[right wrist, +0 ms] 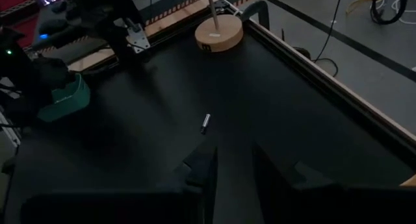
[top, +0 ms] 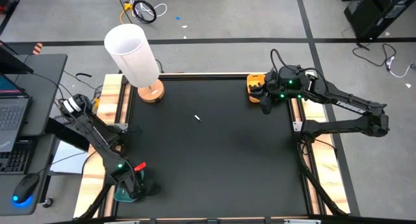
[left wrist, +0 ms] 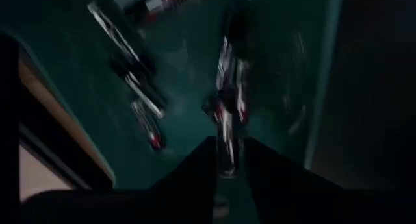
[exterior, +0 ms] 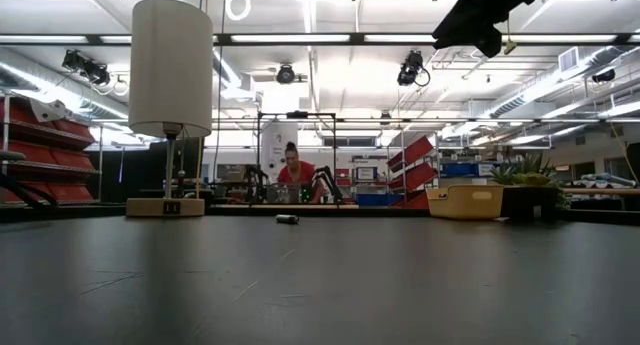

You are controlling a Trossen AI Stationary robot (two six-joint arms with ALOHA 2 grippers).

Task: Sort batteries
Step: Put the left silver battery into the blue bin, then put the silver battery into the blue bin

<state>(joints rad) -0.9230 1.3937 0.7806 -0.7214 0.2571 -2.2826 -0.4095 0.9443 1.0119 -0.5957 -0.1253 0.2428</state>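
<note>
High view: one loose battery [top: 197, 118] lies alone mid-surface, well right of the lamp [top: 138, 60]. Left tool [left wrist: 229, 164] is over the teal tray [top: 125, 193] at the near-left corner, far from the lamp; fingers nearly together with a dark red-ended battery [left wrist: 229, 130] right at the tips, can't tell if gripped or released. Right tool [right wrist: 232, 160] waits by the yellow tray [top: 254, 86], slightly open, empty. Advice: release low, lift straight up.
</note>
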